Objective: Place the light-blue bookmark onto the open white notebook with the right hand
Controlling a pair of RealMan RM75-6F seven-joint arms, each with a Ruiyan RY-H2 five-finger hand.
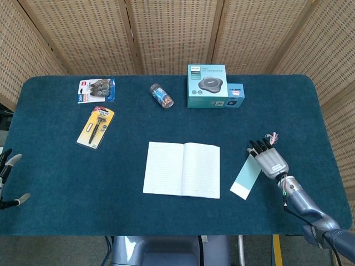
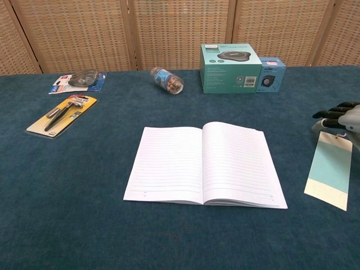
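Note:
The light-blue bookmark (image 1: 244, 177) (image 2: 331, 170) lies flat on the blue cloth, just right of the open white notebook (image 1: 182, 169) (image 2: 205, 163), with a pink tassel at its far end. My right hand (image 1: 270, 158) (image 2: 339, 116) is down at that far end, fingers spread and stretched leftward, holding nothing. Whether the fingertips touch the card I cannot tell. My left hand (image 1: 9, 178) shows only at the head view's left edge, off the table, fingers apart and empty.
A teal box (image 1: 207, 86) and a small blue box (image 1: 235, 95) stand at the back. A lying bottle (image 1: 161, 95), a razor pack (image 1: 96, 127) and a blister pack (image 1: 96, 90) are at the back left. A wicker screen stands behind the table.

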